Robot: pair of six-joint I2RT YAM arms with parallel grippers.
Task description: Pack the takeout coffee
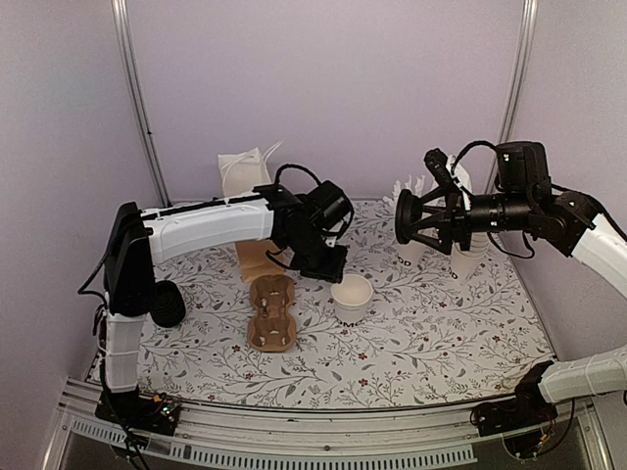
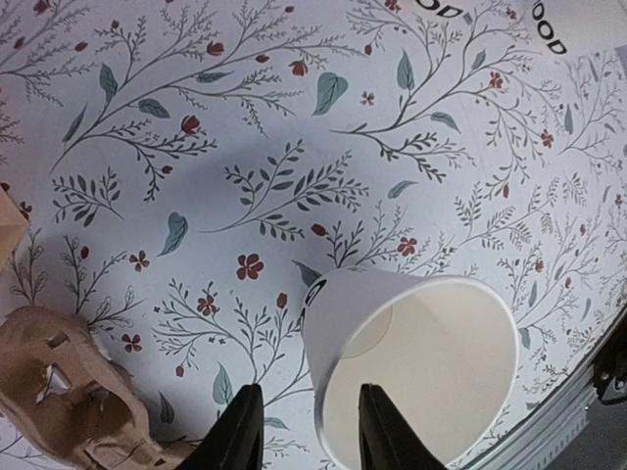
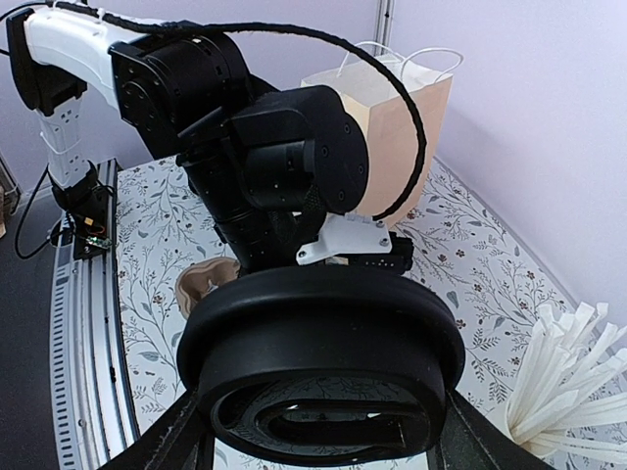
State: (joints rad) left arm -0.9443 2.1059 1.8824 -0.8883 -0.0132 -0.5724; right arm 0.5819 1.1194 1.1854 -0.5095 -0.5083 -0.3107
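No lidded coffee cup shows. A lidless white paper cup [image 1: 352, 294] stands alone on the floral mat and also shows in the left wrist view [image 2: 411, 362]. My left gripper [image 1: 331, 262] [image 2: 309, 431] is open and straddles its near rim, one finger inside the cup and one outside, with neither touching the wall. My right gripper [image 1: 409, 217] [image 3: 323, 436] is shut on a black round plastic lid [image 1: 401, 217] [image 3: 323, 352], held in the air to the right of and above the cup. The brown paper bag [image 1: 257, 257] [image 3: 392, 117] stands behind the left arm.
A brown cardboard cup carrier [image 1: 271, 313] [image 2: 69, 392] [image 3: 201, 284] lies left of the cup. A stack of lidless white cups [image 1: 468, 257] and a cup of straws [image 1: 411, 245] [image 3: 568, 372] stand back right. A black object [image 1: 167, 304] sits by the left arm's base.
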